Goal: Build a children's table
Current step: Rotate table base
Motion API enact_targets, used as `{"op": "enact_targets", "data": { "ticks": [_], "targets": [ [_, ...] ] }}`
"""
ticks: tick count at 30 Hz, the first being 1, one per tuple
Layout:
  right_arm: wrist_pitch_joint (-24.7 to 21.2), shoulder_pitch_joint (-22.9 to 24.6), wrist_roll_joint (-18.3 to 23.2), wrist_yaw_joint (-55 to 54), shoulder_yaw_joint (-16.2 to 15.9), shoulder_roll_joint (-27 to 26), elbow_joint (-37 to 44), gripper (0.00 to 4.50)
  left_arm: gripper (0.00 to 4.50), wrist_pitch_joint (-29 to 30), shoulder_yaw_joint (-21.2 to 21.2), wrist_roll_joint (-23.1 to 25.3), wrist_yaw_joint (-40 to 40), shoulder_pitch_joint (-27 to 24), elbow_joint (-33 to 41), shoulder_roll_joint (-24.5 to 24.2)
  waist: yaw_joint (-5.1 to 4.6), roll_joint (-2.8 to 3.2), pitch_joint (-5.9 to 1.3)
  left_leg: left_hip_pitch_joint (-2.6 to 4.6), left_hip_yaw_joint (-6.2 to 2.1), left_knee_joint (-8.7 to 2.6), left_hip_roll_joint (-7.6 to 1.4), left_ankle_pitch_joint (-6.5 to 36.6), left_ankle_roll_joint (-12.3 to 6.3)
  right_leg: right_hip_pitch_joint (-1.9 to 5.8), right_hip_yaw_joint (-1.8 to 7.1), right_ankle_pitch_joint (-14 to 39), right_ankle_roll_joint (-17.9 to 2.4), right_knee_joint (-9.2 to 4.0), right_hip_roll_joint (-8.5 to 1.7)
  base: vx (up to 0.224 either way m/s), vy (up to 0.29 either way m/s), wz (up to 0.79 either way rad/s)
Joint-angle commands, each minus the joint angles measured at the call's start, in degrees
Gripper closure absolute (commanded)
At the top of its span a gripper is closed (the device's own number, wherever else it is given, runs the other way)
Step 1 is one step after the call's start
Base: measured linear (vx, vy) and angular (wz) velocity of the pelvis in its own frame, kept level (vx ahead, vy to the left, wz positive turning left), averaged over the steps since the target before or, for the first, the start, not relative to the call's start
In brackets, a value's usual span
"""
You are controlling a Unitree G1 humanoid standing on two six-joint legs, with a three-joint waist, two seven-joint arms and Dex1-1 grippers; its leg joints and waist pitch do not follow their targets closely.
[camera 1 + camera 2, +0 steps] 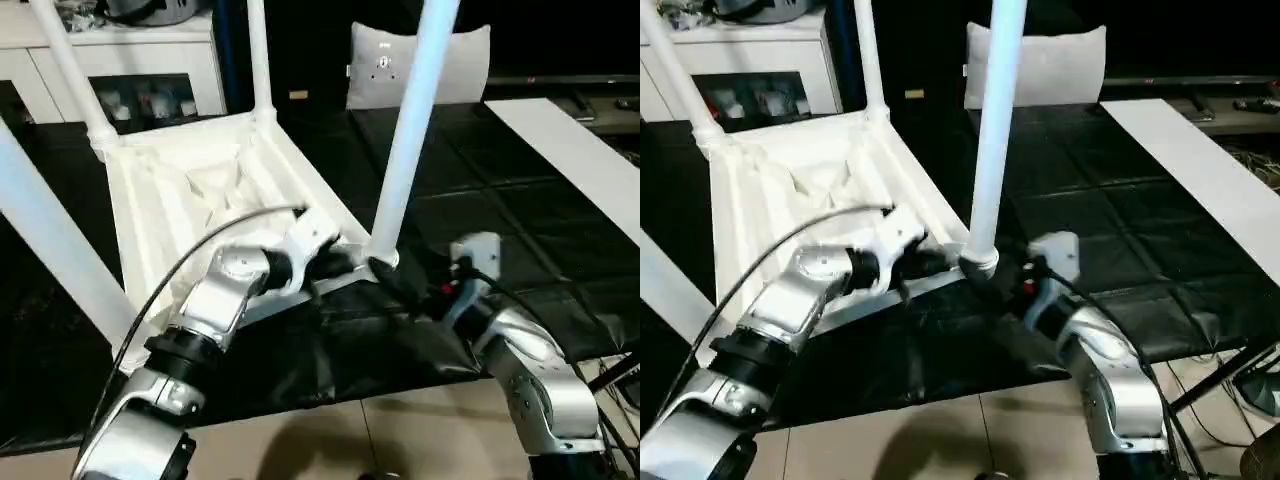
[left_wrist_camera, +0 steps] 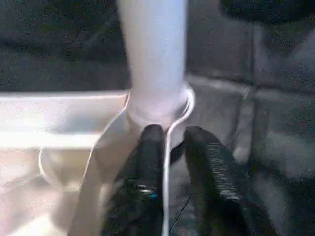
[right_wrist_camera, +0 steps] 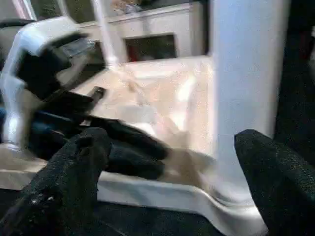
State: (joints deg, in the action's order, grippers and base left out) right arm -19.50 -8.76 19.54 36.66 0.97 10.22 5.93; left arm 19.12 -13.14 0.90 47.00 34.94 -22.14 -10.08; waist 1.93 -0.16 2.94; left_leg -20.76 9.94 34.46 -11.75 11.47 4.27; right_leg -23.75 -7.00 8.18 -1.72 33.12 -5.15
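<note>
Upturned white children's table (image 1: 200,190) – ribbed underside up, legs standing – left gripper (image 2: 167,142) clamps its rim, right gripper (image 3: 167,162) spread wide.

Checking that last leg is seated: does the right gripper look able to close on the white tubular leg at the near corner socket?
Probably not yet: right gripper is open, but the white tubular leg sits behind its right finger, and the left gripper's fingers show between its own.

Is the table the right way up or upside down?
Upside down. The tabletop lies with its ribbed underside facing up, and the legs stick up from its corner sockets.
</note>
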Motion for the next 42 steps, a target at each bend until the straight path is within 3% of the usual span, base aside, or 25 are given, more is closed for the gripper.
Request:
{"op": "enact_targets", "data": {
  "ticks": [1, 2, 3, 5, 7, 10, 11, 13, 15, 16, 17, 18, 20, 24, 26, 27, 28, 32, 36, 37, 38, 39, 40, 41, 42],
  "targets": [
    [-1.63, -1.36, 2.02, 0.14, -0.83, -1.14, 2.45, 0.00, 3.32, 2.35, 1.47, -1.42, -1.87, -5.17, 6.45, 0.38, -0.05, -0.55, -3.08, 0.13, -0.32, -4.21, -1.41, 11.48, -4.22, 3.35, 2.83, 25.93, -5.54, -4.93, -3.37, 0.000, 0.000, 0.00],
    [-1.73, -1.59, 2.19, 0.08, -0.87, -1.36, 2.58, 0.00, 3.18, 2.60, 1.62, -1.58, -2.09, -5.77, 7.25, 0.45, -0.53, -0.77, -2.85, -0.40, -0.30, -4.32, -1.19, 12.06, -4.07, 3.44, 2.65, 28.03, -4.40, -5.24, -3.26, 0.000, 0.000, 0.00],
    [-2.07, -2.52, 2.51, -0.51, -0.95, -1.94, 2.58, 0.00, 3.10, 3.14, 2.03, -2.22, -2.50, -7.96, 10.13, 0.45, -0.57, -0.71, -2.66, 0.41, -0.13, -4.13, -0.99, 13.34, -3.93, 2.62, 2.69, 30.74, -3.32, -5.96, -3.16, 0.000, 0.000, 0.00],
    [-2.32, -3.89, 2.79, -0.78, -1.21, -2.44, 2.03, 0.00, 3.04, 3.71, 2.50, -3.48, -2.32, -11.27, 14.27, 0.15, -0.60, -0.67, -2.71, 0.23, -0.46, -4.40, -1.20, 13.16, -3.44, 2.79, 2.71, 30.20, -2.95, -5.64, -3.16, 0.000, 0.000, 0.00],
    [-2.60, -6.57, 2.35, -1.75, -1.46, -3.23, 0.15, 0.00, 2.83, 5.40, 2.77, -5.99, -1.14, -18.01, 22.96, -1.19, -1.05, -1.17, -2.27, -0.08, -0.70, -4.86, -1.67, 14.00, -3.09, 2.67, 2.83, 29.56, -3.63, -5.25, -3.26, 0.000, 0.000, 0.00],
    [-2.42, -8.38, 1.41, -2.34, -1.67, -3.14, -1.77, 0.00, 2.68, 7.13, 2.68, -6.76, -0.54, -22.58, 28.10, -3.32, -1.27, -0.85, -1.93, 0.75, -0.49, -4.79, -1.49, 15.52, -2.58, 1.86, 3.08, 29.77, -3.10, -5.79, -2.85, 0.000, 0.000, 0.00],
    [-2.42, -8.38, 1.41, -2.34, -1.67, -3.14, -1.77, 0.00, 2.68, 7.13, 2.68, -6.76, -0.54, -22.58, 28.10, -3.32, -1.48, -1.31, -1.59, 0.15, -0.83, -5.22, -1.78, 15.46, -2.29, 2.30, 3.08, 28.16, -3.55, -5.21, -2.91, 0.000, 0.000, 0.00],
    [-1.78, -11.06, -0.49, -3.05, -1.84, -2.49, -5.67, 0.00, 2.28, 10.53, 3.82, -8.00, 0.52, -29.33, 35.85, -6.90, -1.81, -1.95, -1.32, 0.08, -0.81, -5.40, -1.78, 15.59, -1.93, 2.27, 3.27, 27.24, -3.84, -4.97, -2.85, 0.000, 0.000, 0.00],
    [-1.71, -11.66, -0.86, -3.36, -1.68, -2.25, -6.71, 0.00, 2.25, 11.48, 4.32, -8.42, 0.97, -30.79, 37.69, -7.85, -2.07, -1.83, -1.09, 0.27, -0.71, -5.33, -1.79, 15.86, -1.46, 2.07, 3.51, 26.74, -4.51, -4.73, -2.89, 0.000, 0.000, 0.00],
    [-0.71, -13.21, -1.64, -4.31, -0.94, -1.65, -9.62, 0.00, 2.18, 14.71, 5.92, -10.69, 2.80, -34.91, 43.05, -11.50, -2.20, -2.22, -0.98, 0.17, -0.62, -5.41, -1.74, 15.74, -1.43, 2.10, 3.56, 26.78, -4.32, -4.86, -2.82, 0.000, 0.000, 0.00],
    [-0.71, -13.21, -1.64, -4.31, -0.94, -1.65, -9.62, 0.00, 1.86, 14.71, 5.92, -10.69, 2.80, -34.91, 43.05, -11.50, -2.22, -2.06, -0.78, 0.17, -0.85, -5.61, -1.93, 16.04, -0.96, 2.18, 3.59, 26.27, -5.21, -4.54, -3.01, 0.000, 0.000, 0.00],
    [-0.20, -13.81, -2.01, -5.02, -0.51, -1.41, -10.79, 0.00, 1.86, 16.08, 6.50, -11.61, 3.52, -36.49, 45.13, -13.12, -2.33, -2.18, -0.55, 0.54, -0.63, -5.51, -1.83, 17.02, -0.62, 1.78, 3.65, 26.66, -5.11, -4.72, -2.78, 0.000, 0.000, 0.00],
    [2.43, -16.44, -3.53, -8.91, 2.52, -0.08, -15.95, 0.00, 1.82, 20.05, 9.89, -15.32, 7.99, -42.69, 51.47, -19.70, -2.37, -2.11, -0.56, 0.56, -0.82, -5.64, -1.79, 18.01, 0.11, 1.97, 3.61, 27.37, -5.48, -4.37, -2.86, 0.000, 0.000, 0.00],
    [5.85, -19.46, -5.07, -13.71, 6.11, 1.97, -21.94, 0.00, 1.48, 24.50, 13.68, -19.10, 10.92, -48.22, 56.95, -25.08, -1.76, -2.01, -0.22, 1.85, -0.34, -5.46, -1.60, 20.29, 1.22, 0.90, 4.04, 28.48, -4.63, -4.71, -2.30, 0.000, 0.000, 0.00],
    [7.82, -20.95, -6.03, -15.88, 7.41, 3.33, -25.49, 0.00, 1.40, 26.53, 16.09, -20.91, 12.46, -50.92, 58.97, -28.00, -1.87, -2.05, -0.39, 1.05, -0.57, -5.72, -1.55, 19.61, 1.46, 1.59, 4.07, 26.85, -4.88, -4.14, -2.23, 0.000, 0.000, 0.00],
    [8.63, -21.32, -6.47, -16.30, 7.78, 4.17, -26.93, 0.00, 1.40, 27.22, 17.63, -21.44, 13.60, -52.28, 59.26, -29.64, -1.81, -2.24, -0.47, 1.44, -0.30, -5.47, -1.44, 19.75, 1.39, 1.22, 4.27, 26.34, -4.88, -4.12, -2.13, 0.000, 0.000, 0.00],
    [8.93, -21.43, -6.61, -16.37, 7.89, 4.49, -27.44, 0.00, 1.11, 27.47, 18.22, -21.62, 14.04, -52.78, 59.32, -30.25, -1.80, -2.32, -0.40, 1.43, -0.19, -5.39, -1.29, 19.65, 1.19, 1.16, 4.39, 26.45, -4.78, -4.20, -2.05, 0.000, 0.000, 0.00],
    [9.33, -20.76, -6.30, -14.58, 7.45, 5.10, -27.96, 0.00, 1.00, 25.30, 24.05, -21.99, 14.06, -53.07, 57.15, -32.61, -2.01, -2.52, -0.62, 0.60, -0.39, -5.39, -1.10, 17.60, 0.07, 1.84, 4.69, 26.46, -4.14, -4.15, -2.10, 0.000, 0.000, 0.00],
    [6.60, -16.65, -6.68, -10.37, 3.10, 4.84, -24.36, 0.00, 0.63, 22.03, 29.11, -25.05, 12.88, -46.88, 52.62, -30.68, -2.30, -2.45, -0.98, 0.51, -0.31, -5.10, -1.04, 15.36, -0.52, 2.18, 4.83, 24.98, -4.89, -4.07, -2.09, 0.000, 0.000, 0.00],
    [6.34, -15.90, -6.79, -9.76, 2.12, 4.83, -23.93, 0.00, 0.63, 22.04, 29.64, -26.35, 12.76, -45.63, 52.19, -30.37, -2.32, -2.42, -0.95, 0.53, -0.28, -5.12, -1.07, 15.15, -0.53, 2.15, 4.84, 24.46, -5.34, -4.04, -2.06, 0.000, 0.000, 0.00],
    [4.52, -14.03, -7.54, -9.67, 0.06, 4.68, -23.66, 0.00, 0.55, 22.75, 29.97, -29.24, 12.37, -41.77, 50.94, -29.29, -2.22, -1.62, -1.31, 0.55, -0.45, -5.09, -1.21, 14.03, -0.28, 2.46, 4.82, 21.77, -6.60, -3.46, -2.10, 0.000, 0.000, 0.00],
    [4.52, -14.03, -7.54, -9.67, 0.06, 4.68, -23.66, 0.00, 0.38, 22.75, 29.97, -29.24, 12.37, -41.77, 50.94, -29.29, -2.32, -1.95, -1.36, 0.87, -0.22, -5.03, -1.22, 13.74, -0.16, 2.18, 4.83, 19.84, -7.68, -3.45, -1.82, 0.000, 0.000, 0.00],
    [4.08, -13.31, -8.49, -10.21, -0.74, 4.69, -23.95, 0.00, 0.24, 23.06, 29.59, -29.99, 12.23, -40.16, 50.37, -28.68, -2.39, -2.05, -1.39, 0.52, -0.32, -5.10, -1.23, 13.25, -0.14, 2.52, 4.83, 18.68, -8.21, -3.19, -1.90, 0.000, 0.000, 0.00],
    [3.75, -12.53, -10.22, -11.54, -1.39, 4.50, -24.83, 0.00, 0.24, 22.67, 28.15, -29.62, 12.16, -38.00, 49.07, -28.18, -2.22, -1.45, -1.46, 0.67, -0.29, -5.08, -1.26, 12.32, 0.15, 2.50, 4.86, 17.21, -8.99, -2.99, -1.87, 0.000, 0.000, 0.00],
    [3.57, -11.76, -12.04, -13.03, -1.98, 4.29, -25.80, 0.00, 0.22, 22.07, 26.30, -28.77, 12.04, -35.71, 47.45, -27.56, -2.35, -1.80, -1.43, 0.79, -0.06, -4.99, -1.17, 12.20, 0.39, 2.41, 4.92, 16.85, -9.28, -3.12, -1.79, 0.000, 0.000, 0.00]
  ]
}}
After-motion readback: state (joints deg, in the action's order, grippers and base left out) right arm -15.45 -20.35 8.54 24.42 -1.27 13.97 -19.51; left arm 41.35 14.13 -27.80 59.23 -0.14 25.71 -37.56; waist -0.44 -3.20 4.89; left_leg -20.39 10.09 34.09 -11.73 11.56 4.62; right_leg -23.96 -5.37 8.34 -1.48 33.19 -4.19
